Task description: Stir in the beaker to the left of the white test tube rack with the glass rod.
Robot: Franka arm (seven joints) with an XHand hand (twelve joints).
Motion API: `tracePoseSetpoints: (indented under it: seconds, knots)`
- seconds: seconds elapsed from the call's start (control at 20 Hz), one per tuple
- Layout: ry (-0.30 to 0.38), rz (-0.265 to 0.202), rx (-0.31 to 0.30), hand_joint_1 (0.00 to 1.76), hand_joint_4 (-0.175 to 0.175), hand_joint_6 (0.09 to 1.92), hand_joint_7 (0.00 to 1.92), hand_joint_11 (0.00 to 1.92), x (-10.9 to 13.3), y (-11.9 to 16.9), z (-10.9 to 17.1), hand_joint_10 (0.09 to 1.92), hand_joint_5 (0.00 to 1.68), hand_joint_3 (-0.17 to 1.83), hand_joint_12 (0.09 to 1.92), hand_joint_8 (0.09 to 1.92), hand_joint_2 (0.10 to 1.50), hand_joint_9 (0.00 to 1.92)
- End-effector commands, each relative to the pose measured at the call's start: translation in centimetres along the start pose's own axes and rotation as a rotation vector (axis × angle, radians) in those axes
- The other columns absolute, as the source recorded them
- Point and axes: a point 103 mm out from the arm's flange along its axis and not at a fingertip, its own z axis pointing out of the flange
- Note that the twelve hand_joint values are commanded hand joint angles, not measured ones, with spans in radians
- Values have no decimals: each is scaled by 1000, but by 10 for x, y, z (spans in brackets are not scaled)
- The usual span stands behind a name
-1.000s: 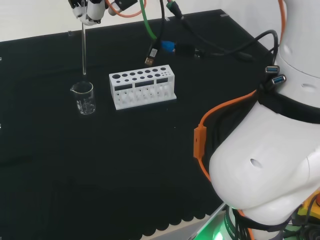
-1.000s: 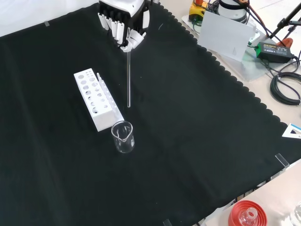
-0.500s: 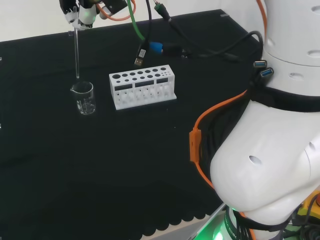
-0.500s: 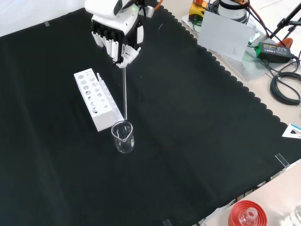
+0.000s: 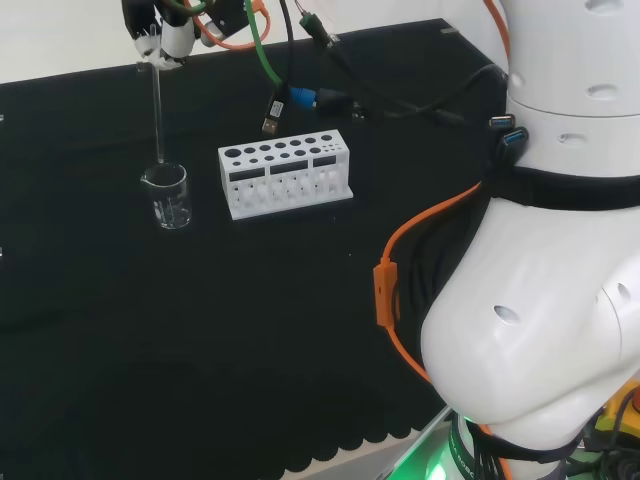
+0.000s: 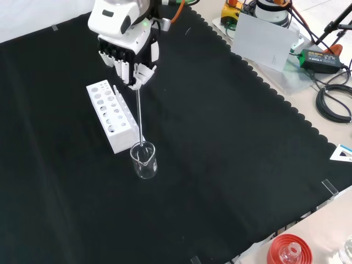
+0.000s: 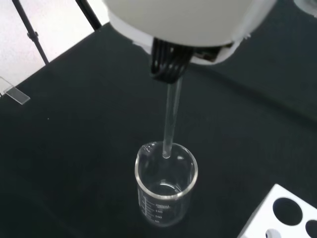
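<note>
Black-clothed bench [image 6: 231, 165] with clear, seemingly empty beaker [image 6: 144, 161] beside white rack [image 6: 111, 115].

Beyond my black bench cloth [image 6: 231, 165] with its scalloped edge, I see a grey flat board [image 6: 265, 39] leaning at the front view's upper right. A black power brick [image 6: 317, 59] and coiled black cables [image 6: 334, 103] lie beside it. A red ribbed ring stand [image 6: 289, 250] sits at the bottom right, a clear glass piece resting in it.

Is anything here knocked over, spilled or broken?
Nothing stands out. The beaker stands upright beside the white test tube rack, the cloth around them looks dry, and the hand holds the glass rod nearly vertical over the beaker's mouth.
</note>
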Motion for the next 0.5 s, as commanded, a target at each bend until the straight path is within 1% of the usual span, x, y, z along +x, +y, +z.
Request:
tracePoseSetpoints:
  seconds: [0.05,0.5]
  knots:
    - [4,0,8,1333,-175,714,1431,1663,-9,5,11,406,1193,879,667,703,530,1794]
    - [21,-16,17,1333,-175,715,1432,1663,-12,14,32,404,1193,881,668,702,528,1795]
